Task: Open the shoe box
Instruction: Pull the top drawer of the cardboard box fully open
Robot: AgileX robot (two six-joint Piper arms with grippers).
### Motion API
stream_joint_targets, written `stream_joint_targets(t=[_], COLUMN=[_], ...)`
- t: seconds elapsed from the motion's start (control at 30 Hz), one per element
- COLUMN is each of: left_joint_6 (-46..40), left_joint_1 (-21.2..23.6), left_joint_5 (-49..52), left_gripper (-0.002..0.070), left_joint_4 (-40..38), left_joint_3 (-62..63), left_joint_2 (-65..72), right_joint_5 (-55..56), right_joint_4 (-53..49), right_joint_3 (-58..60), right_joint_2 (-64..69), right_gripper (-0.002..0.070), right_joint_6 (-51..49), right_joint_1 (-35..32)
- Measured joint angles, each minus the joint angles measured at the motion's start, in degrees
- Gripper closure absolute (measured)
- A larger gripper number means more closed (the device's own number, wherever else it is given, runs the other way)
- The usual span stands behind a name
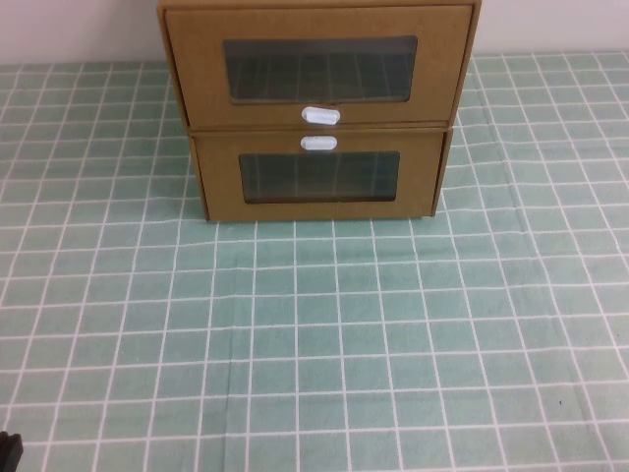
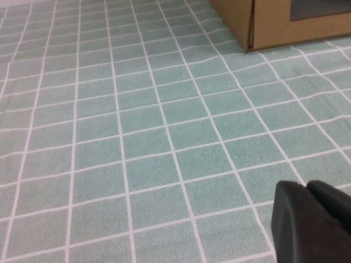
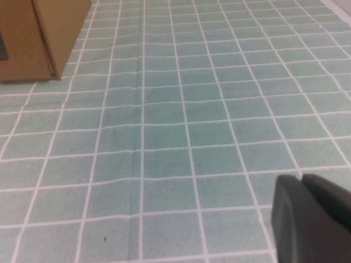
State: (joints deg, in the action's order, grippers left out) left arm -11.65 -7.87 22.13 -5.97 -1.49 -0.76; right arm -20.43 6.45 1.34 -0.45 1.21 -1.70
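Observation:
Two brown cardboard shoe boxes stand stacked at the far middle of the table. The upper box (image 1: 319, 59) and the lower box (image 1: 319, 182) each have a dark window and a white handle, the upper handle (image 1: 320, 116) just above the lower handle (image 1: 318, 144). Both fronts look shut. My left gripper (image 2: 307, 189) is shut over bare cloth, far from the box corner (image 2: 274, 24). My right gripper (image 3: 301, 181) is shut too, also well short of the box corner (image 3: 38, 38). Neither holds anything.
A green cloth with a white grid (image 1: 314, 344) covers the table. A pale wall runs behind the boxes. A dark bit of the left arm (image 1: 8, 450) shows at the near left corner of the high view.

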Motion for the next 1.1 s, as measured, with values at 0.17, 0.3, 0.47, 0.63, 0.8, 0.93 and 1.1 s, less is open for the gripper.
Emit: stream_joint_targets(t=[0.17,0.3,0.47,0.63,0.8,0.93,1.1], left_joint_6=[0.0,0.0,0.0,0.0,0.0,0.0,0.0], left_joint_1=[0.0,0.0,0.0,0.0,0.0,0.0,0.0], left_joint_5=[0.0,0.0,-0.4,-0.4,-0.4,-1.2,-7.7], left_gripper=[0.0680,0.0680,0.0680,0.0680,0.0680,0.0680,0.0680], left_joint_4=[0.0,0.0,0.0,0.0,0.0,0.0,-0.2], left_joint_3=[0.0,0.0,0.0,0.0,0.0,0.0,0.0], left_joint_2=[0.0,0.0,0.0,0.0,0.0,0.0,0.0], right_joint_5=[0.0,0.0,0.0,0.0,0.0,0.1,5.9], right_joint_4=[0.9,1.8,2.0,2.0,2.1,2.1,2.1], right_joint_3=[0.0,0.0,0.0,0.0,0.0,0.0,0.0], right_joint_2=[0.0,0.0,0.0,0.0,0.0,0.0,0.0], right_gripper=[0.0689,0.0689,0.0689,0.0689,0.0689,0.0689,0.0690], right_joint_6=[0.0,0.0,0.0,0.0,0.0,0.0,0.0], right_joint_1=[0.0,0.0,0.0,0.0,0.0,0.0,0.0])
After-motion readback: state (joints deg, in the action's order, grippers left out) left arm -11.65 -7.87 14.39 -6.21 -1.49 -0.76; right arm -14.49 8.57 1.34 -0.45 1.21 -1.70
